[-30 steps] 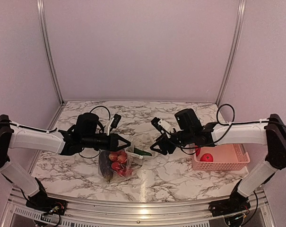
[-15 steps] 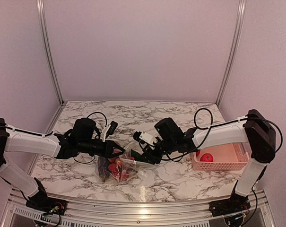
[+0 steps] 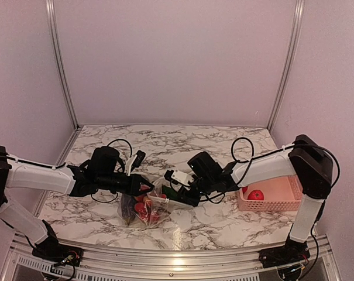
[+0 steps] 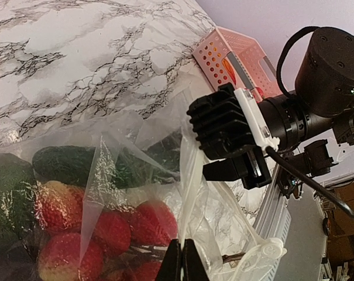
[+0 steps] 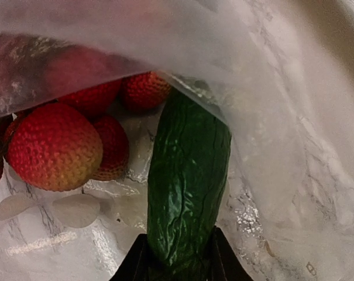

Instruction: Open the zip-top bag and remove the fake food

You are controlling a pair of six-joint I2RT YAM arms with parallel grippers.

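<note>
The clear zip-top bag (image 3: 155, 206) lies on the marble table between the arms, its mouth facing right. My left gripper (image 4: 182, 257) is shut on the bag's upper edge (image 4: 191, 193) and holds it up; in the top view it (image 3: 145, 188) is at the bag's left top. My right gripper (image 5: 177, 260) is inside the bag's mouth, one finger on each side of the near end of the dark green cucumber (image 5: 188, 175), shut on it. Red lychee-like fruits lie left of the cucumber. A dark purplish piece (image 3: 128, 209) sits at the bag's left end.
The pink slotted basket (image 3: 282, 204) stands at the right with a red piece (image 3: 256, 195) in it. The right wrist body (image 4: 229, 126) hangs close over the bag's mouth in the left wrist view. The table's near rail (image 3: 177, 257) runs along the front.
My right arm has swung left from beside the basket and pushed its gripper into the bag's mouth, onto the cucumber. My left gripper drew slightly left and down, still holding the bag's edge.
</note>
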